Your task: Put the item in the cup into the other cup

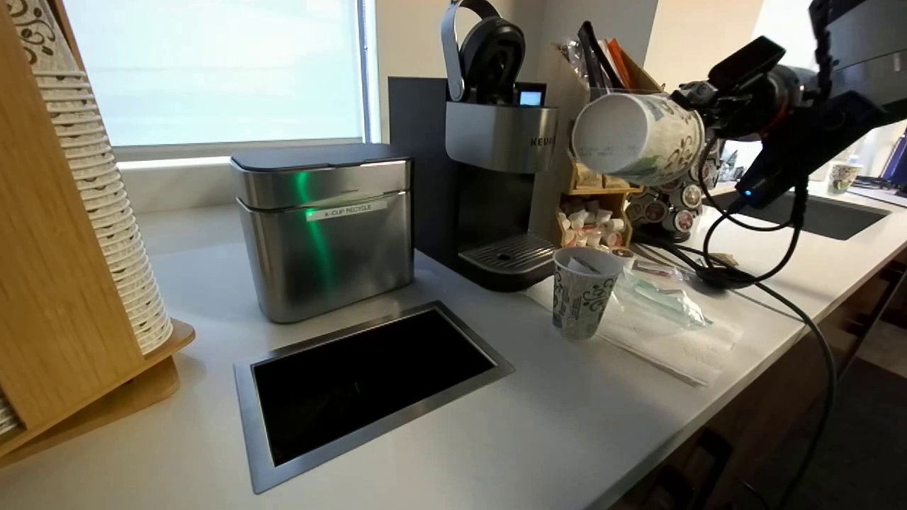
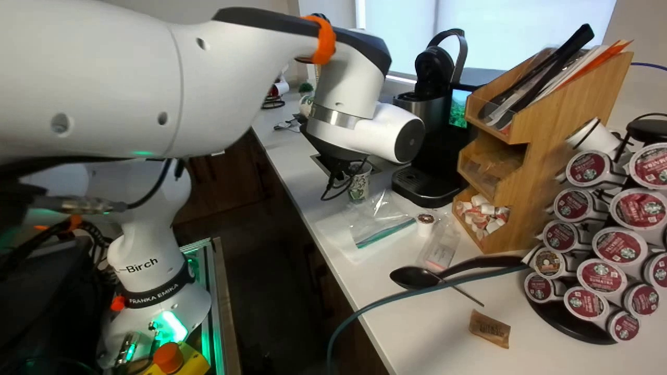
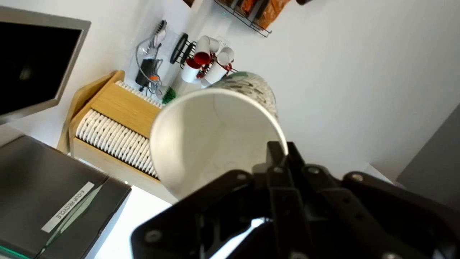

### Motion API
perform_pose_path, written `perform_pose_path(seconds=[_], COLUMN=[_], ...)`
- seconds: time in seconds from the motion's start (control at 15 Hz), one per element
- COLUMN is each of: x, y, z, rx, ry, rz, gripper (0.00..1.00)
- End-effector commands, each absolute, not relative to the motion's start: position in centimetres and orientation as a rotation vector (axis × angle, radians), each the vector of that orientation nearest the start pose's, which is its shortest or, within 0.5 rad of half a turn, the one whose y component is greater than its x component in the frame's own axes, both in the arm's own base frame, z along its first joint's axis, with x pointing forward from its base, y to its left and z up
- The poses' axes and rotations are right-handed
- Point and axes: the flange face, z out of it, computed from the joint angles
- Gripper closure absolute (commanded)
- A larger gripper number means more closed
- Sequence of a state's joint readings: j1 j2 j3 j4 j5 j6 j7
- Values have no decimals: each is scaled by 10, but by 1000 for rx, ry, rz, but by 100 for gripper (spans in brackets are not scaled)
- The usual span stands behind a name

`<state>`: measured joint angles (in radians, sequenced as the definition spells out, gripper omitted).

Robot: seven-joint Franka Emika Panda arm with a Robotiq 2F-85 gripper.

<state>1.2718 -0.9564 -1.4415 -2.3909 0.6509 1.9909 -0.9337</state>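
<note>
A paper cup with cream sides and brown-green swirls is held sideways in the air, its bottom towards the camera in an exterior view. In the wrist view its mouth faces me; the inside that shows is bare white. My gripper is shut on its rim, one finger inside and one outside. A grey-green patterned paper cup stands upright on the counter, below and apart from the held cup; it also shows in an exterior view. A small whitish item shows inside the standing cup.
A coffee machine, a steel recycle bin and a sunken bin opening stand near the standing cup. A plastic bag lies beside it. A wooden rack, pod stand and black spoon are further along. A cable hangs over the counter edge.
</note>
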Motion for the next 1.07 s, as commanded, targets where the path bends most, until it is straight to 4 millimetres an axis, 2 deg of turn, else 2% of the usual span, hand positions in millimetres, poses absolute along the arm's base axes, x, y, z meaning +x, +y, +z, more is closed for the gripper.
perform_pose_path(seconds=[0.0,0.27,0.4,0.67,0.87,1.0], x=[404,357,350,344,351,358], y=[-54,-64,-67,-68,-63,-53], z=[399,435,441,459,466,470], rx=[-1735,-1929,-2012,-2167,-2258,-2317], ry=[-533,-656,-725,-842,-949,-1027], rz=[-402,-454,-478,-546,-571,-585], gripper=[99,99,99,99,99,99])
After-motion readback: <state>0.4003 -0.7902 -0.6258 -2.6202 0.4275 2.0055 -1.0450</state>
